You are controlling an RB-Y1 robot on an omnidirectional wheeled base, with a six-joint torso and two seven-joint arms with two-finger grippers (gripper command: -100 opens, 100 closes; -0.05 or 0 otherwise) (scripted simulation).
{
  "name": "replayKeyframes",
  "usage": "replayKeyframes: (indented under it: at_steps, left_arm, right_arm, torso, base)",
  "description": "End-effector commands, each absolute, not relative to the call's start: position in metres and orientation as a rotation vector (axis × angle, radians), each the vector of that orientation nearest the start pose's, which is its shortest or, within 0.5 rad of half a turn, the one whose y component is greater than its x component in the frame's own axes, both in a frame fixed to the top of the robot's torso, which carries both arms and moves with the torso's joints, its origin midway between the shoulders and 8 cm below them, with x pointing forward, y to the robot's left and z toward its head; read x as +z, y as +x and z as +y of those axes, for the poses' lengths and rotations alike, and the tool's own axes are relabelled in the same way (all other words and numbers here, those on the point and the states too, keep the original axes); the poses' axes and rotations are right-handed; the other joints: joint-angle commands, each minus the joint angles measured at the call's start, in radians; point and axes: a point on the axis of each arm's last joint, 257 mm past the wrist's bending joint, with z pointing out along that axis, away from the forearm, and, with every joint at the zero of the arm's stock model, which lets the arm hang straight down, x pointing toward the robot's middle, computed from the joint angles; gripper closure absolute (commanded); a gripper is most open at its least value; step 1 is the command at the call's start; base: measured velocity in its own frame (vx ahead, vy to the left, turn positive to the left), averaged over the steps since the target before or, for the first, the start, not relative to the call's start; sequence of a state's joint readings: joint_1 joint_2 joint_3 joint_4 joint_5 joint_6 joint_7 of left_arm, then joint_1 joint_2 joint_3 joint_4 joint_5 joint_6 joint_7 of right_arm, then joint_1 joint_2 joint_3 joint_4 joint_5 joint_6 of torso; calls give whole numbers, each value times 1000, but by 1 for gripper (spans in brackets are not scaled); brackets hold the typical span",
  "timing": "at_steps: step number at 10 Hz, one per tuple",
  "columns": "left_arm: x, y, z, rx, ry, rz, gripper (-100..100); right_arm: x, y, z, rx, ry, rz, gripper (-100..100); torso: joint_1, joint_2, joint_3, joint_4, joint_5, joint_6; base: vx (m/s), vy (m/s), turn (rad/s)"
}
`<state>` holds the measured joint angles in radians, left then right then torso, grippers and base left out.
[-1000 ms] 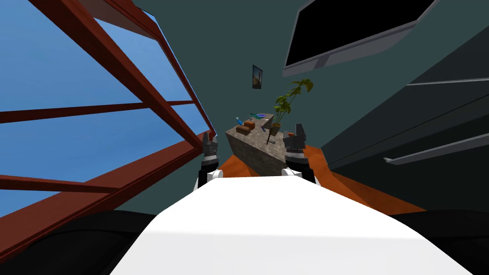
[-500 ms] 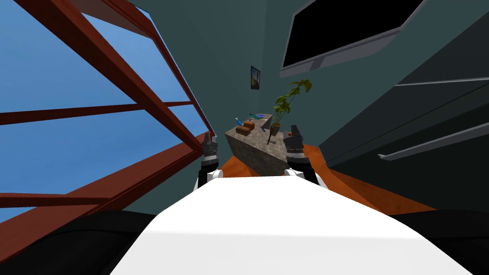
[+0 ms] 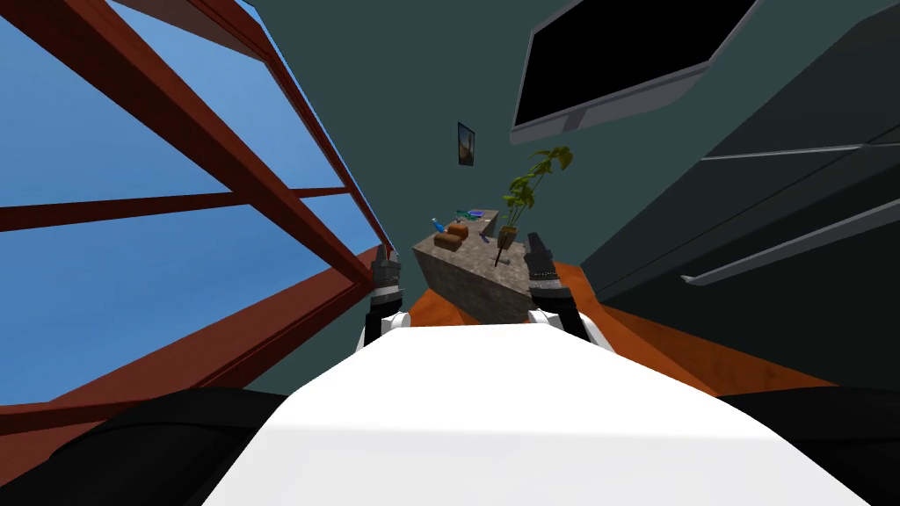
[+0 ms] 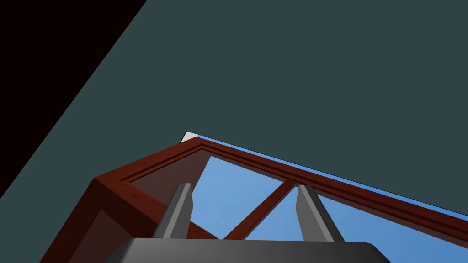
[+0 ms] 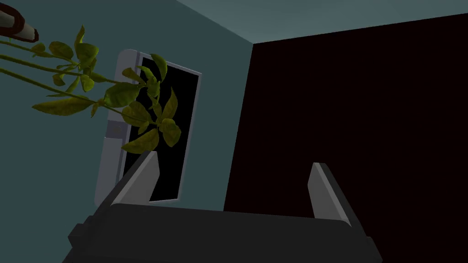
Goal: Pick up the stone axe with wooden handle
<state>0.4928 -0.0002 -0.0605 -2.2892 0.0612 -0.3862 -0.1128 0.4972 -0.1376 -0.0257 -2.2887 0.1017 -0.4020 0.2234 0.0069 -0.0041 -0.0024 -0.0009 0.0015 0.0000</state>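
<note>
Where one axe (image 3: 497,254) lies, two brown blocks (image 3: 446,242) sit near.

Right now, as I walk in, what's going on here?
Nothing is picked up yet. The axe, seemingly the thin dark stick near the potted plant, lies on a stone-topped table straight ahead. The right tool is open and empty, raised by the table's near right corner. The left tool is open too, beside the window.
</note>
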Motion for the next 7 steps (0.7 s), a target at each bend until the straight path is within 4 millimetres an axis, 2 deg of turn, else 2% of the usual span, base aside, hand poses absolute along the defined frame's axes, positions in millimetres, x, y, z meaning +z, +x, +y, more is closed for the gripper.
replayKeyframes:
  at_steps: [1,7]
  left_arm:
    - [8,363,266,-1281,-736,682,0]
    - [8,363,266,-1281,-736,682,0]
  right_arm:
    - [1,365,-273,898,422,906,-100]
    - [-34,385,-308,572,340,1038,-100]
  torso:
    - [0,0,0,0,0,0]
    - [2,-3,-2,-1,0,0]
  base:
    - [54,117,-113]
    - [81,136,-123]
